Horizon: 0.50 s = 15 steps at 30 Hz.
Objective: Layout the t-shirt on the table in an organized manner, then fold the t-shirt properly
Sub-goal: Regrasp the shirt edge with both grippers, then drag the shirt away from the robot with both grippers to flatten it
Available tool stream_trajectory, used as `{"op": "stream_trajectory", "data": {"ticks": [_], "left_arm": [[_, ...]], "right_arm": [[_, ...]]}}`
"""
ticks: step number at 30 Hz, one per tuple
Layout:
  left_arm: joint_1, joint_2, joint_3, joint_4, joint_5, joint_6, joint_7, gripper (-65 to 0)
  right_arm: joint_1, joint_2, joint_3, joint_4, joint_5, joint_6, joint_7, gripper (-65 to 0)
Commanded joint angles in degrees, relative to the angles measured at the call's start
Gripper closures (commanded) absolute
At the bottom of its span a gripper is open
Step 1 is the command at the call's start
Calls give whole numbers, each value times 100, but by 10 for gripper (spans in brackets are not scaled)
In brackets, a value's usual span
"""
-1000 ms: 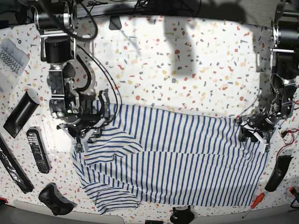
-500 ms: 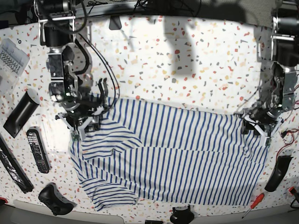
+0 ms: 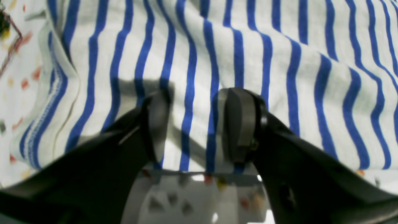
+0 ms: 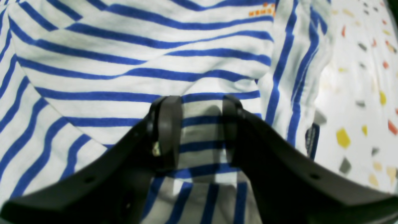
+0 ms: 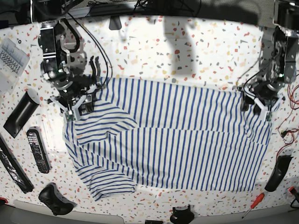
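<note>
— Lying across the tabletop (image 5: 187, 51) is the t-shirt (image 5: 177, 144), right?

— Yes. It is white with thin blue stripes. It is spread wide, from one side to the other, with some bumps and folds in it. One sleeve sticks out at the near corner.

— Where is the right gripper (image 4: 197, 124)?

— It is at the shirt's far corner, on the base view's left. In its wrist view a bit of striped cloth sits between its two black fingers (image 4: 166, 130). The fingers are pinched on that cloth.

— And the left gripper (image 3: 199, 127)?

— It is at the other far corner, by the shirt's edge. Its fingers (image 3: 241, 124) have striped cloth between them too, and they grip it.

— What else is on the tabletop?

— A black remote (image 5: 38, 150) lies near the sleeve side. A game controller (image 5: 53, 199) is near it, by the front edge. A red screwdriver (image 5: 253, 204) lies by the opposite front corner. None of them touch the shirt.
</note>
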Motion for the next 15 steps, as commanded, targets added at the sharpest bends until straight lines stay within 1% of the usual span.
{"op": "stream_trajectory", "data": {"ticks": [1, 7, 12, 15], "left_arm": [[267, -37, 20, 81, 142, -79, 680, -279], [1108, 61, -437, 970, 140, 109, 708, -279], [1812, 157, -1032, 1718, 142, 107, 774, -279], [2245, 258, -1307, 2175, 142, 107, 772, -279]], "right_arm": [[-122, 81, 15, 87, -70, 22, -280, -218], [-728, 107, 15, 619, -72, 15, -352, -218], [-1224, 107, 20, 1008, -79, 4, -402, -218], [-1517, 107, 20, 1217, -212, 2, -413, -218]]}}
